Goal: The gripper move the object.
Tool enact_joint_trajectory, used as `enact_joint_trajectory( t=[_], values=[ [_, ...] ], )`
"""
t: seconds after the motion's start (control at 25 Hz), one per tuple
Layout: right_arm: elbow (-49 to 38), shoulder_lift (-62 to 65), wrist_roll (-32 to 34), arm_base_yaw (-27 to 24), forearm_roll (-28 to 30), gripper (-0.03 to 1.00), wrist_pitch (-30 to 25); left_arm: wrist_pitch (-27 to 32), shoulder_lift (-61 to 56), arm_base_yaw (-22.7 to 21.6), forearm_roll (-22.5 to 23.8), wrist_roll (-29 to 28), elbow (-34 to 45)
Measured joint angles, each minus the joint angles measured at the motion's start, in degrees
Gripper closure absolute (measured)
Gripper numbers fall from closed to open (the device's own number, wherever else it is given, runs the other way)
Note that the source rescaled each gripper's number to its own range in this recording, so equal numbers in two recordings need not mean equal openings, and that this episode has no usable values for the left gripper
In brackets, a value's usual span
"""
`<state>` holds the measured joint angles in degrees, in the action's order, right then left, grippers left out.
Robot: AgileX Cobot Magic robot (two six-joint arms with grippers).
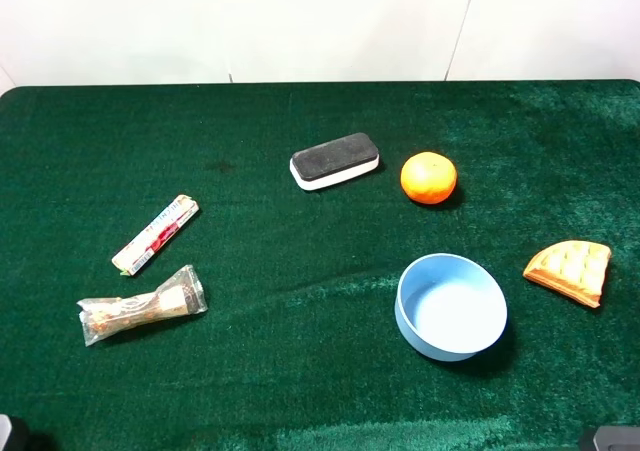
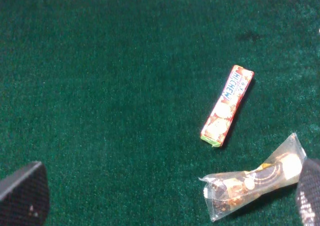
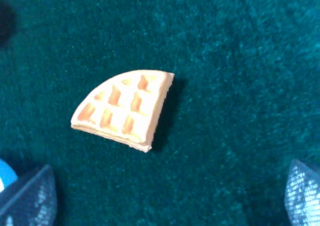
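Observation:
The toy waffle wedge (image 1: 569, 270) is orange-tan with square dimples and lies flat on the green cloth at the right, to the right of the blue bowl. In the right wrist view the waffle (image 3: 122, 109) lies ahead of my right gripper (image 3: 165, 200), which is open and empty, its fingertips (image 3: 27, 200) wide apart and clear of it. My left gripper (image 2: 165, 196) is open and empty above the cloth near the two snack packs. In the exterior high view only small bits of the arms show at the bottom corners.
A blue bowl (image 1: 451, 306) stands left of the waffle. A round orange fruit (image 1: 429, 178) and a board eraser (image 1: 335, 161) lie behind it. A candy stick pack (image 1: 155, 234) and a clear-wrapped snack (image 1: 142, 305) lie at the left, also in the left wrist view (image 2: 227, 105).

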<state>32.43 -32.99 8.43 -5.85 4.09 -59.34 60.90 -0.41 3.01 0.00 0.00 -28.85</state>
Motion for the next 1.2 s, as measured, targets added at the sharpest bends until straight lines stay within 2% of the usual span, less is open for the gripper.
enact_joint_trajectory(
  t=[0.28,0.56,1.0,1.2],
  values=[
    [-2.8,16.5,-7.3,0.0,-3.3,-0.03,-0.8,0.0,0.0,0.0,0.0,0.0,0.0],
    [-2.9,26.9,-14.5,0.0,-9.7,-0.03,-0.7,0.0,0.0,0.0,0.0,0.0,0.0],
    [-2.9,30.2,-18.7,0.4,-16.4,-0.03,-0.9,0.0,0.0,0.0,0.0,0.0,0.0],
    [-2.9,30.2,-19.3,0.4,-16.7,-0.03,-1.0,0.0,0.0,0.0,0.0,0.0,0.0]
  ],
)
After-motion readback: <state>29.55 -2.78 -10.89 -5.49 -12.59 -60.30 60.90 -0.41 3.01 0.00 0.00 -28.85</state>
